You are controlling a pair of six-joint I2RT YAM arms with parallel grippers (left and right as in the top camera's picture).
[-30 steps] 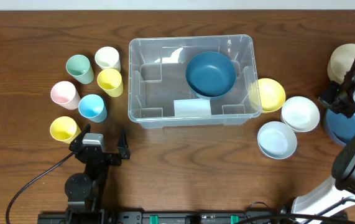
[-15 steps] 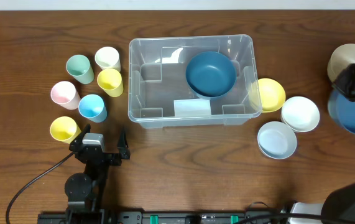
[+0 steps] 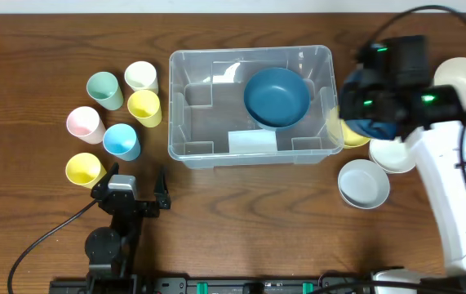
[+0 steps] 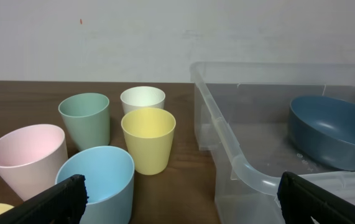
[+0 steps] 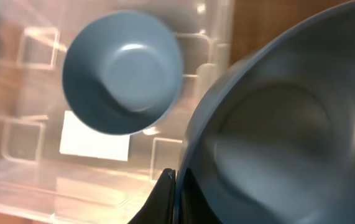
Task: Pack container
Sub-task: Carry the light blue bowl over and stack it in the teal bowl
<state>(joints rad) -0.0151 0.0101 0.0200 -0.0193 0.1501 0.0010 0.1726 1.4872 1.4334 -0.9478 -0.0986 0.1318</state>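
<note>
The clear container [image 3: 249,51] stands mid-table with one dark blue bowl [image 3: 277,96] in its right half. My right gripper [image 5: 176,186] is shut on the rim of a second blue bowl [image 5: 276,124], held up beside the container's right wall. Overhead, that bowl [image 3: 371,129] peeks out under the right arm [image 3: 383,90]. The right wrist view looks down on the bowl inside the bin [image 5: 122,71]. My left gripper [image 3: 131,186] rests open near the front left, nothing between its fingers [image 4: 59,199]. It faces the cups and the container's corner [image 4: 227,130].
Several cups stand left of the bin: green [image 3: 104,89], white [image 3: 140,77], yellow [image 3: 144,107], pink [image 3: 85,124], light blue [image 3: 122,140] and another yellow [image 3: 84,169]. To its right are a yellow bowl [image 3: 335,127], a white bowl [image 3: 396,153], a pale blue bowl [image 3: 364,183] and a beige bowl [image 3: 465,82].
The right arm has swung left from the table's right edge, carrying the blue bowl up to the container's right side. The left arm has not moved.
</note>
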